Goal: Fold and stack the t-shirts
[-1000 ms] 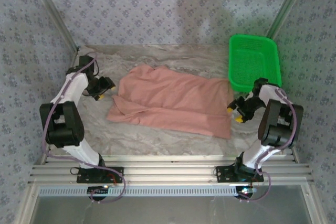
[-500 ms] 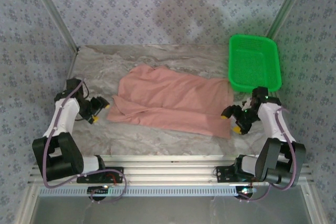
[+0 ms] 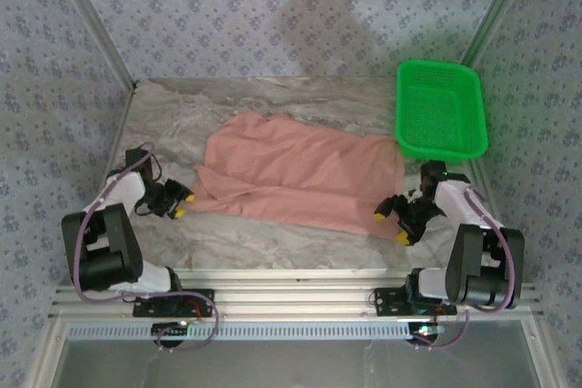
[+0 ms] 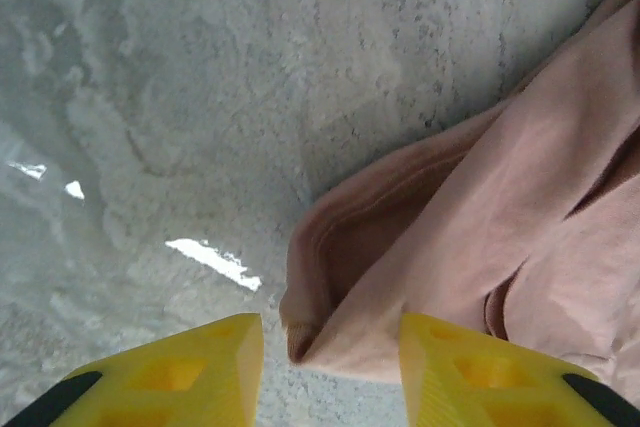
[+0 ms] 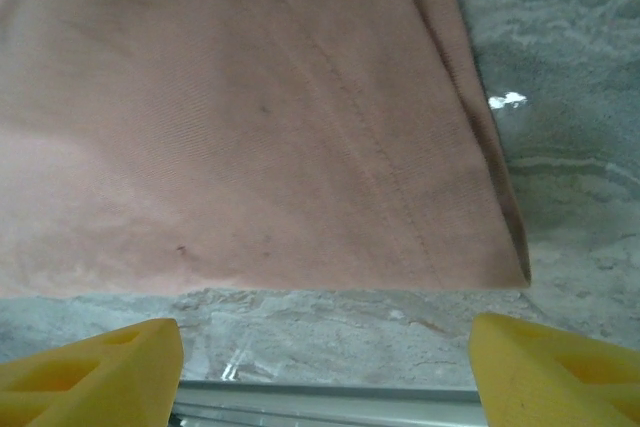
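Note:
A salmon-pink t-shirt (image 3: 300, 174) lies spread across the middle of the marble table, its print hidden. My left gripper (image 3: 181, 203) sits low at the shirt's near-left corner. In the left wrist view a folded sleeve corner (image 4: 330, 317) lies between the yellow fingertips (image 4: 215, 362), and the jaws stand apart with a gap on the left side. My right gripper (image 3: 391, 223) is at the near-right corner. In the right wrist view it (image 5: 325, 347) is wide open over bare table, with the shirt's hem (image 5: 300, 277) just ahead of the fingers.
A green plastic basket (image 3: 439, 108) stands at the back right, behind the right arm. The table's metal front edge (image 5: 330, 402) runs a little in front of the right gripper. Bare marble (image 3: 273, 243) lies along the front of the shirt.
Both grippers moved toward the near edge, the left one also coming down, reaching the shirt's near corners. The left jaws have narrowed around the sleeve corner. The shirt has not moved.

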Tool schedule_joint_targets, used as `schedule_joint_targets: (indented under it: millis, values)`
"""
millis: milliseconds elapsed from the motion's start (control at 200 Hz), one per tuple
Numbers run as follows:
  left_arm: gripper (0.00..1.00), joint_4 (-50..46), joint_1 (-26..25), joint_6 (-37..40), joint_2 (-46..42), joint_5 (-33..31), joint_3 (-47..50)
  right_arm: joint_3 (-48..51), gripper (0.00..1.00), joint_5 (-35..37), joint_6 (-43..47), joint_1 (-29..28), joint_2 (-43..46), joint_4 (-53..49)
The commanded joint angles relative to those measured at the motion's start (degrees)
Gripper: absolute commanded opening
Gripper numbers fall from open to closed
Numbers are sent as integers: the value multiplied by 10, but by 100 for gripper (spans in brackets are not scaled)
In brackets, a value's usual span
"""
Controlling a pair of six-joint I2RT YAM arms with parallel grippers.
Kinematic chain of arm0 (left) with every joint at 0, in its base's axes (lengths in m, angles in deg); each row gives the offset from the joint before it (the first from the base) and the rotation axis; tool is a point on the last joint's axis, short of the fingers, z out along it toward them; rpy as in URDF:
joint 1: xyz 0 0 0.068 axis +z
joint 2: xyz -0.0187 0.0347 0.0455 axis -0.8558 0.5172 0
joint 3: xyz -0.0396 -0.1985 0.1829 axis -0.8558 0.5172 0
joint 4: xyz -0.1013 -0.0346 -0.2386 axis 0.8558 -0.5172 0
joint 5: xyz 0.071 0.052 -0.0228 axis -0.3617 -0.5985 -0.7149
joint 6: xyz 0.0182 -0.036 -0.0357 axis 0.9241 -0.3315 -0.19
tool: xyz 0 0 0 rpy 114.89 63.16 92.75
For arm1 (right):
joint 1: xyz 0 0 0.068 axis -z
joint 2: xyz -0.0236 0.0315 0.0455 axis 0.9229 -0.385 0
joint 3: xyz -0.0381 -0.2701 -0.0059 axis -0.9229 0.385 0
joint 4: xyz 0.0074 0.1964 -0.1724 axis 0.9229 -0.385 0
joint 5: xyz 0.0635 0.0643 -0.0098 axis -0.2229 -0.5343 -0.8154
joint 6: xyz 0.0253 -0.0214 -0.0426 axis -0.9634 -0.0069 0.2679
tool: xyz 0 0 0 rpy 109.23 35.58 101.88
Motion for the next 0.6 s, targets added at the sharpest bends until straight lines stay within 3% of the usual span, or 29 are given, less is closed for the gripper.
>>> schedule_joint_targets:
  millis: [0, 230, 415, 595]
  values:
    - [33, 27, -7, 0, 22, 13, -10, 16, 75, 17, -38, -9, -17, 33]
    - [13, -3, -9, 42, 44, -13, -52, 17, 56, 45, -58, -27, -46, 58]
    - [8, -55, -9, 85, 48, -62, -86, 17, 18, 85, -59, -28, -73, 66]
    - [7, -90, -9, 115, 44, -88, -98, 12, 6, 110, -58, -29, -63, 49]
